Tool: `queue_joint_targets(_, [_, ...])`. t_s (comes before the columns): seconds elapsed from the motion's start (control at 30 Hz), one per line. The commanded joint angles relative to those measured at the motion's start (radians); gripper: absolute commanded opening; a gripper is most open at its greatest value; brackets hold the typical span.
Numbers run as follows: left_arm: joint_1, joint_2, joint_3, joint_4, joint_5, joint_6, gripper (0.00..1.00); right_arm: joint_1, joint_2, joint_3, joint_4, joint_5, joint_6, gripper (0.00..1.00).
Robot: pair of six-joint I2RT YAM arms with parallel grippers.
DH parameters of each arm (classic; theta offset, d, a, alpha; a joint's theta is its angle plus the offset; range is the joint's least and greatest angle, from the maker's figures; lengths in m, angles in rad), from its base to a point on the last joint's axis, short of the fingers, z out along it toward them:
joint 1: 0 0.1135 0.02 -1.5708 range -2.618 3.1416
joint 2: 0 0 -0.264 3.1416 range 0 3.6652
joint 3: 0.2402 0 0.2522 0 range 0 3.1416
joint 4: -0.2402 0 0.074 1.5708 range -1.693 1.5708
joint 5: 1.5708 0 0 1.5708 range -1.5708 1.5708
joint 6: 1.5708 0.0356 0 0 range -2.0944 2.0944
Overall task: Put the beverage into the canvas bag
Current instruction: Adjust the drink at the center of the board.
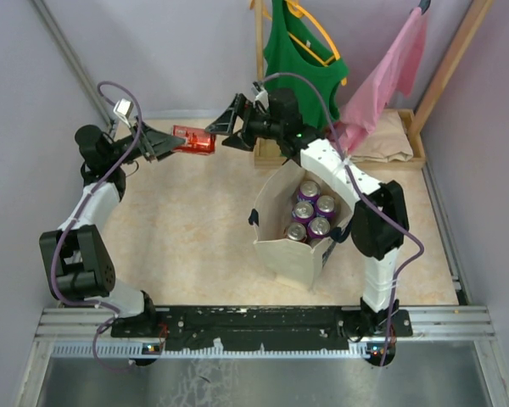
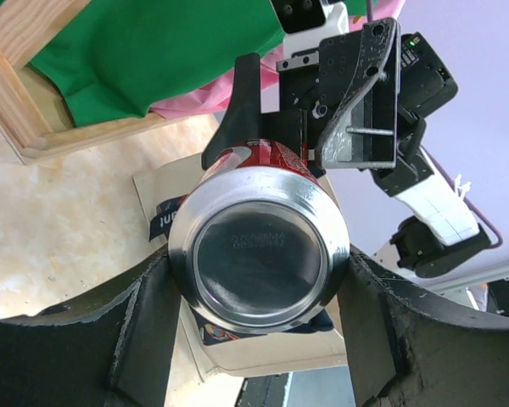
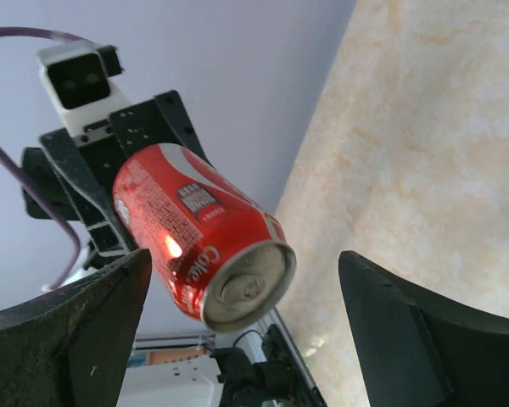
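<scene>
The canvas bag (image 1: 282, 250) stands upright on the table (image 1: 187, 229) in front of the right arm's base, its mouth open. Several purple-topped cans (image 1: 314, 209) stand packed together inside it; their exact number is hard to tell from above. The beverage, a red cola can (image 1: 195, 140), is not in the bag. It is held in the air well to the bag's left and towards the back wall, lying on its side.

The left gripper (image 1: 180, 141) is clamped on the can, a finger pressed to each side. The right gripper (image 1: 224, 127) faces the can's other end with its jaws spread wide and nothing in its hold.

The left wrist view shows the can's bare concave base (image 2: 259, 259) squeezed between the two dark fingers (image 2: 144, 335), with a corner of the bag showing behind it — something the overhead view cannot show. The right wrist view shows the opposite end: the can's top with its pull tab (image 3: 242, 288), and a clear gap between the can and the finger at the right of the view.

A green tank top (image 1: 301, 51) and a pink garment (image 1: 386, 72) hang behind the bag.
</scene>
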Motion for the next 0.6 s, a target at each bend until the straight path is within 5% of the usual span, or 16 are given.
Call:
queue_joint_targets(0.0, [0.001, -0.020, 0.001, 0.144, 0.029, -0.074, 0.00, -0.009, 0.016, -0.032, 0.246, -0.084, 0.125, 0.91])
queue_joint_targets(0.57, [-0.015, 0.045, 0.055, 0.208, -0.012, -0.089, 0.00, -0.007, 0.027, -0.114, 0.443, -0.123, 0.256, 0.88])
